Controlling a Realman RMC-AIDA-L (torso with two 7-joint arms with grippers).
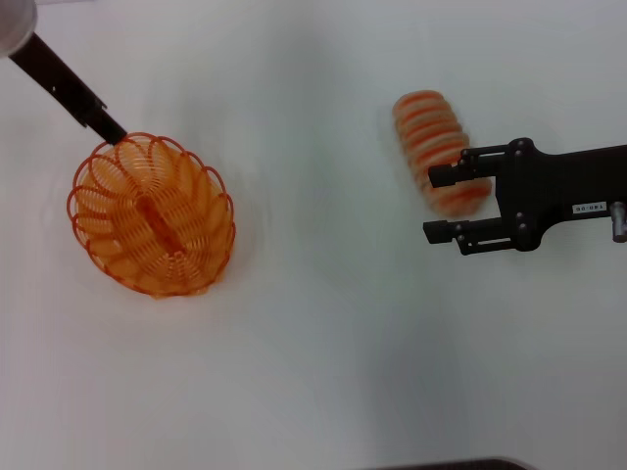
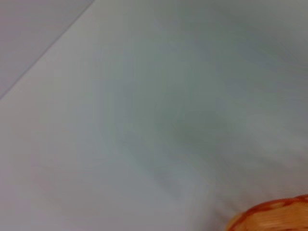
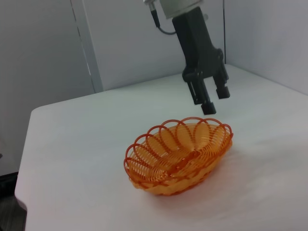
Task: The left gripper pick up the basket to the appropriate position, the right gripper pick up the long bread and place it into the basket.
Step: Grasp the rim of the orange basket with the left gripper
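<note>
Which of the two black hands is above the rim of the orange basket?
The left hand, at the far rim of the basket. The right hand, with a white label, is beside the long bread.

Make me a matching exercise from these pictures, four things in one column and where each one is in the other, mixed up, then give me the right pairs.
Things:
1. basket
2. long bread
3. left gripper
4. right gripper

Places:
A. open, one finger over the loaf's near end
B. poised just above the basket's far rim
C. on the table's left side, nothing in it
D. lying on the table's right side

Pairs: 1-C, 2-D, 3-B, 4-A
</note>
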